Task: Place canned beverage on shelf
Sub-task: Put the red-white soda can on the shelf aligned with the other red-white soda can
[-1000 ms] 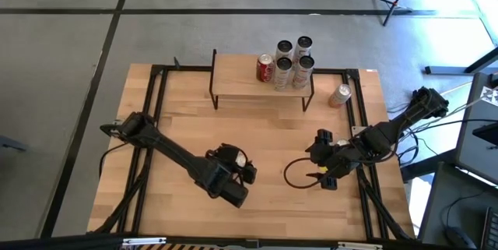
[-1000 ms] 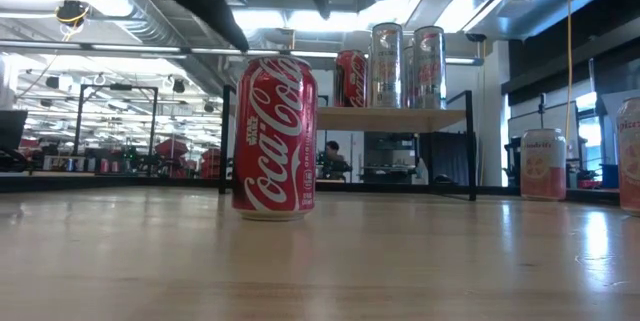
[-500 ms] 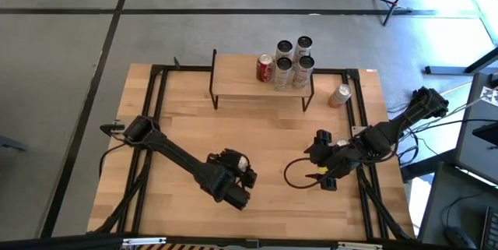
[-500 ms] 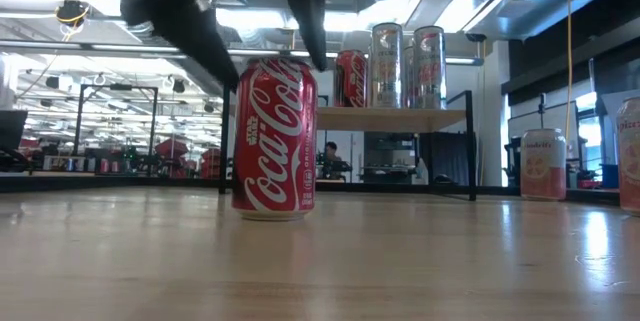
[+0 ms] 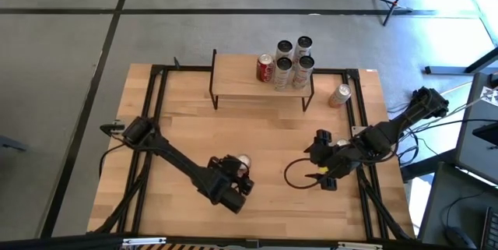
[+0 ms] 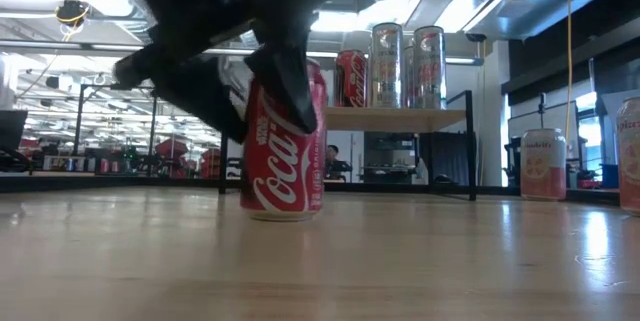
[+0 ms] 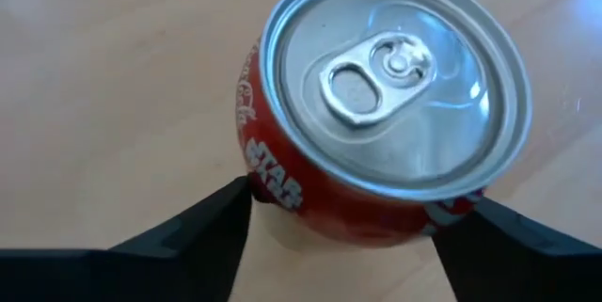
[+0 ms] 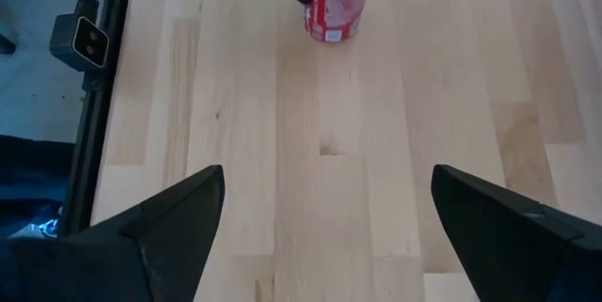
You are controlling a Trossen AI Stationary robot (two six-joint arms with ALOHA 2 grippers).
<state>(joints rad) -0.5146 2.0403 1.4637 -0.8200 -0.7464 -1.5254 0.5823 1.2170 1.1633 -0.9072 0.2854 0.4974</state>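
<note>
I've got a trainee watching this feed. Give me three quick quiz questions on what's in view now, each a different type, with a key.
1. True or false: the left gripper has its fingers on either side of the red can on the table.
2. How many cans stand on the shelf?
A. two
B. five
C. six
3. Fill in: the right gripper is ____ and holds nothing.

Key
1. True. The left wrist view shows a finger on each side of the can, which stands upright on the table.
2. B. One red can and four silver ones.
3. open
</note>
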